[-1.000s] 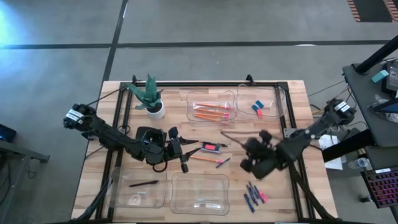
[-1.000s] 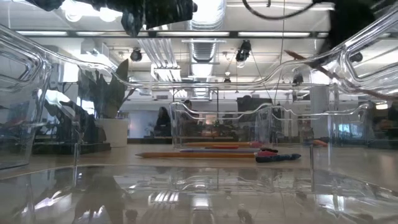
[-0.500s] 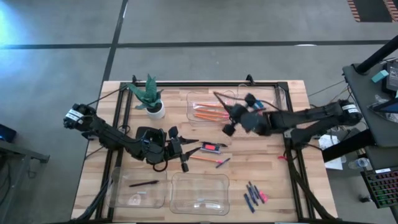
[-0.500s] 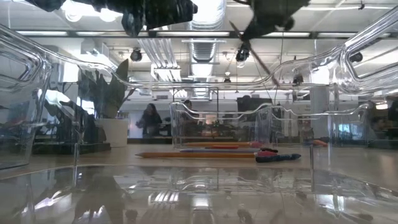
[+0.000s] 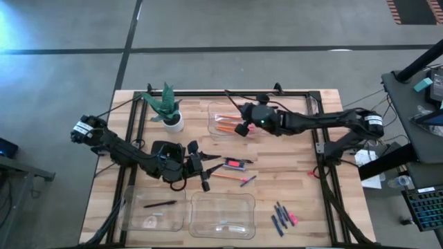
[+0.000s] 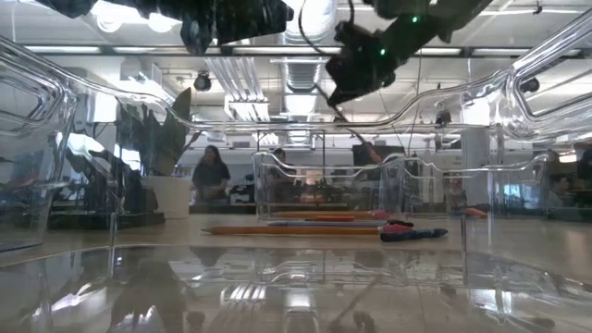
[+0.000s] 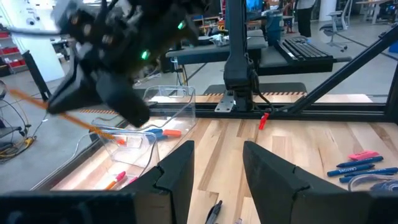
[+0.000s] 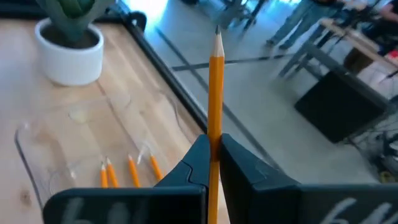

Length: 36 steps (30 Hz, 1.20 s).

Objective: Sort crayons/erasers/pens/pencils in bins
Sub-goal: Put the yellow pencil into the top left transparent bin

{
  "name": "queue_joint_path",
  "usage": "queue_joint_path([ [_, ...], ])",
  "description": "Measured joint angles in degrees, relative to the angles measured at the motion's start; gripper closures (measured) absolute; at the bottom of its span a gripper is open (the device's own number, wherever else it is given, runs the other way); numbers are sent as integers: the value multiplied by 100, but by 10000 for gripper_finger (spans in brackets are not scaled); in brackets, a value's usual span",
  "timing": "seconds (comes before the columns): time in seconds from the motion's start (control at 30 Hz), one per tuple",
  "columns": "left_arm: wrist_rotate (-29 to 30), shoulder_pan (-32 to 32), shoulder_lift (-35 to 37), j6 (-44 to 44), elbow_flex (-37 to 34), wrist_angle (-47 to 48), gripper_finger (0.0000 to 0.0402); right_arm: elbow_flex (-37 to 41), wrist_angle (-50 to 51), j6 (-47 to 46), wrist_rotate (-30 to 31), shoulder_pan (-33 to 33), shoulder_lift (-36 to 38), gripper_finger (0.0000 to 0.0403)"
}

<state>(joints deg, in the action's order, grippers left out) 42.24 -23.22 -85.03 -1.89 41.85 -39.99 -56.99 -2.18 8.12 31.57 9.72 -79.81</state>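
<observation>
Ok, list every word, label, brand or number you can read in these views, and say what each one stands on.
None can be read.
blue crayons: pale lettering along the barrels in the left wrist view, too small to read.
pencil held in the right gripper: no print shows.
bins: clear plastic, no labels.

Four bins (image 5: 234, 117), several crayons (image 5: 279, 216), one potted plant (image 5: 166, 106).
</observation>
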Motion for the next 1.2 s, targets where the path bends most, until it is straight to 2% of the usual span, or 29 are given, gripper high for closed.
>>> queue_joint_path([
  [0.2, 0, 0, 0, -2, 0, 1, 277, -42, 18, 109, -357, 267, -290, 390],
  [0.4, 0, 8, 0, -4, 0, 2, 277, -50, 15, 1, -1230, 514, -482, 390],
  [0.6, 2, 35, 0, -4, -4, 2, 277, -50, 154, -72, -1654, 627, -746, 390],
  [1.2, 0, 37, 0, -2, -11, 33, 277, -59, 317, -352, -2392, 758, -1397, 390],
])
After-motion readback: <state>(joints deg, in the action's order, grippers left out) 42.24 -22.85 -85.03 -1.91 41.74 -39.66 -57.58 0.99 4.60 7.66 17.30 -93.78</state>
